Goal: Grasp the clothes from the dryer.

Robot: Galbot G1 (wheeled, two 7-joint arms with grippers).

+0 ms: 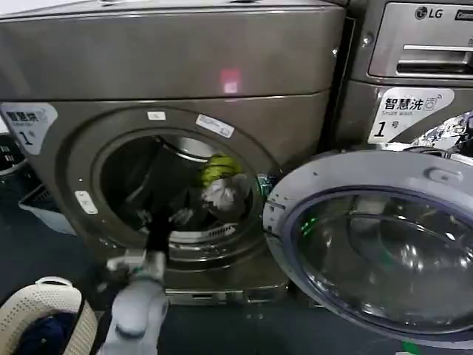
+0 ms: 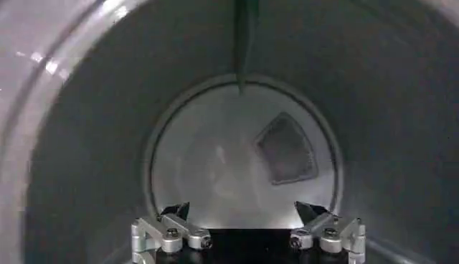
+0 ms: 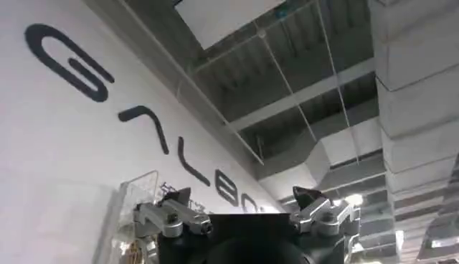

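The dryer (image 1: 185,66) is bronze-grey, and its round porthole stands open. Inside, toward the drum's right, lie the clothes (image 1: 224,185): a yellow-green piece on top of a white-grey one. My left arm reaches up from below, and its dark gripper (image 1: 158,225) sits at the porthole's lower rim, left of the clothes and apart from them. In the left wrist view that gripper (image 2: 244,209) is open, with nothing between its fingers and the bare drum ahead. My right gripper (image 3: 244,194) is open and empty, pointing up at a wall and ceiling.
The dryer's glass door (image 1: 377,244) hangs open at the right, low and close to me. A silver LG machine (image 1: 414,59) stands right of the dryer. A white basket (image 1: 44,299) holding a dark blue garment (image 1: 44,333) sits at the lower left.
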